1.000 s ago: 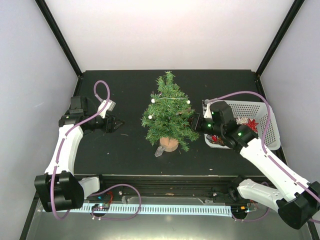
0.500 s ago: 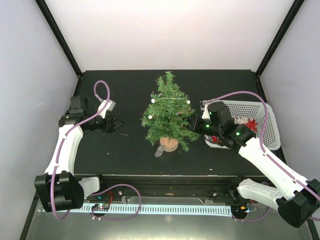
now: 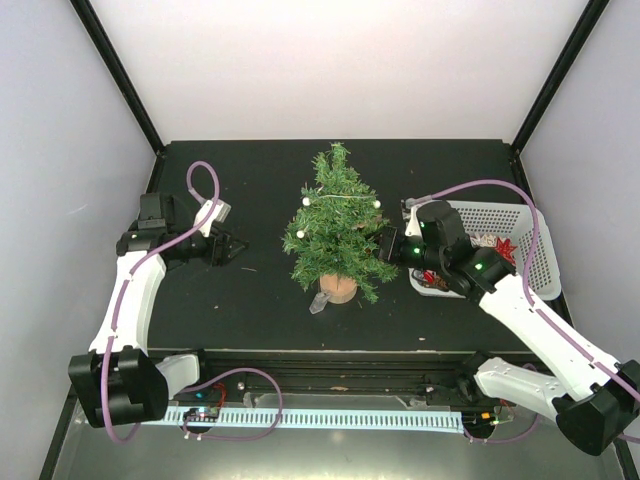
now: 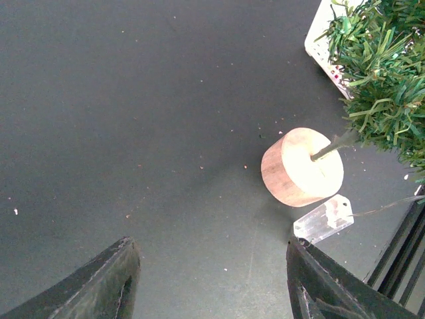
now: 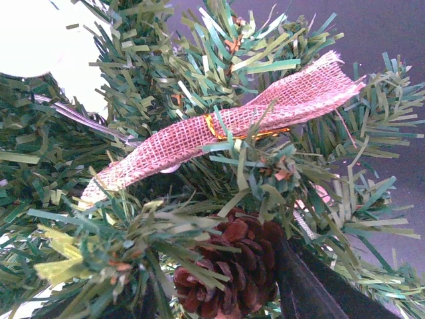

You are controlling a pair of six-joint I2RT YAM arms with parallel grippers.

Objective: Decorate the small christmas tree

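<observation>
The small christmas tree (image 3: 335, 225) stands mid-table on its round wooden base (image 3: 338, 288), with a garland of white beads (image 3: 376, 204) near its top. My right gripper (image 3: 385, 245) is pushed into the tree's right side. In the right wrist view a brown pinecone (image 5: 229, 266) sits among the branches (image 5: 166, 66) between my open fingers. It rests against the right finger (image 5: 312, 286), and a sliver of gap shows on its left. A pink burlap bow (image 5: 219, 129) lies on the twigs above it. My left gripper (image 3: 237, 248) hovers open and empty to the tree's left.
A white basket (image 3: 530, 225) holding red ornaments stands at the right, behind my right arm. A clear crystal ornament (image 3: 320, 303) lies on the table by the tree's base (image 4: 302, 166). It shows in the left wrist view as the clear piece (image 4: 323, 219) near my left gripper (image 4: 212, 279).
My right gripper has pushed a little further left into the tree and its jaws have widened round the pinecone. The left arm has not moved.
</observation>
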